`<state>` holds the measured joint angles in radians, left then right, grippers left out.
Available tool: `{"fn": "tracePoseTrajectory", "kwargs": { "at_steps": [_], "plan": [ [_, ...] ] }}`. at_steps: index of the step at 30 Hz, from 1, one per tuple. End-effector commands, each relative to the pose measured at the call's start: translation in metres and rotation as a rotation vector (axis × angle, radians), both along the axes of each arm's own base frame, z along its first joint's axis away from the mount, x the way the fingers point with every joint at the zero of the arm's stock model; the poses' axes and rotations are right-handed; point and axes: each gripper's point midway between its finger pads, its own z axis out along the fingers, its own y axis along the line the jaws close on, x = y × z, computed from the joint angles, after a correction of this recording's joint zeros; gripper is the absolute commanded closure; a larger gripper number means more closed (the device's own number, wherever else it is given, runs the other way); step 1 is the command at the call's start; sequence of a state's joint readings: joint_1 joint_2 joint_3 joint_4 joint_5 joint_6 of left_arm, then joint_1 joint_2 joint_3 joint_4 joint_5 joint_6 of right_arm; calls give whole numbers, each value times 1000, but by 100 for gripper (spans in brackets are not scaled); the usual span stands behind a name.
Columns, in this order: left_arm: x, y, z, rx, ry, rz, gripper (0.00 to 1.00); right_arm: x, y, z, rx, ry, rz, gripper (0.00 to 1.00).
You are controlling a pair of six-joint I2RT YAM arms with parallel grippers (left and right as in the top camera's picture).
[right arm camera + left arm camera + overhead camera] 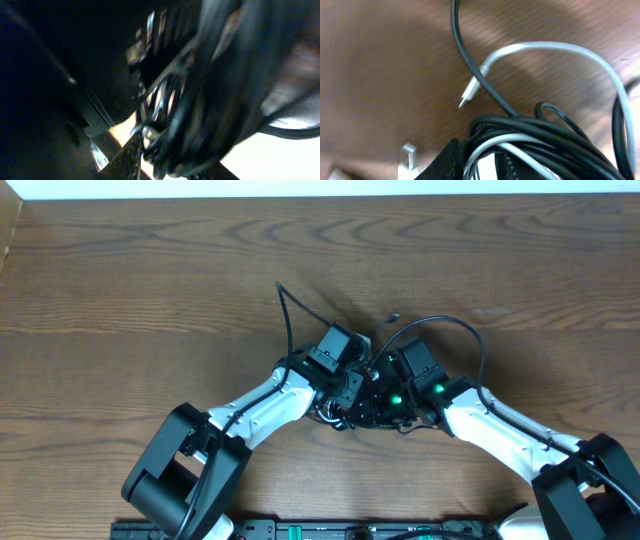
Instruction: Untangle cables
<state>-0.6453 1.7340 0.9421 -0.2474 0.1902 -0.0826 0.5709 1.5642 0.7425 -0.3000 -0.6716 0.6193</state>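
1. The cables are lying in one knotted mass around the middle of the table, somewhat toward the edge where the arms are mounted. One black strand is trailing out toward the far edge.
2. In the left wrist view, the black bundle is lying in stacked loops. The white cable is arching over it. The white plug is hanging free above the wood, and a black strand is crossing right beside it.
3. The left gripper is sitting on the bundle. Black and white strands are running between its pads at the lower edge of its own view. Whether the pads are pressing on them cannot be told.
4. The right gripper is sitting just beside the left one, over the same mass. Its view is dark and blurred, with strands crowding the lens. Its jaws are partly open.
5. Probable faults from here:
   - Both arms pulling on one clump are likely tightening the knot rather than loosening it.
   - Pads taking several strands at once are likely dragging the whole bundle rather than one cable.
   - The white plug is likely snagging on the crossing black strand if it is drawn back through.
   - The grippers are working very close together, so a sideways move is risking a collision.
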Motion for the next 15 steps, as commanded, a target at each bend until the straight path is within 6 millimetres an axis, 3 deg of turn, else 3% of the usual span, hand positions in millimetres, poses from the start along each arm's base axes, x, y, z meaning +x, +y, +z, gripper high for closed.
{"fn": "tracePoseTrajectory", "kwargs": {
  "at_steps": [1,5,10,12,15],
  "plan": [
    [6,-37,31,-131,-51,-196,77,-20,16,23,147,-38,166,75],
    [17,-37,50,-137,-45,-164,64,-6,7,27,123,-88,120,74],
    [27,-20,68,-135,21,-50,56,14,-15,14,16,-110,18,74],
    [26,-10,70,-129,60,3,46,19,-27,6,-52,-92,-39,73],
    [16,10,64,-99,154,94,45,22,-37,-2,-119,-96,-75,73]
  ]
}}
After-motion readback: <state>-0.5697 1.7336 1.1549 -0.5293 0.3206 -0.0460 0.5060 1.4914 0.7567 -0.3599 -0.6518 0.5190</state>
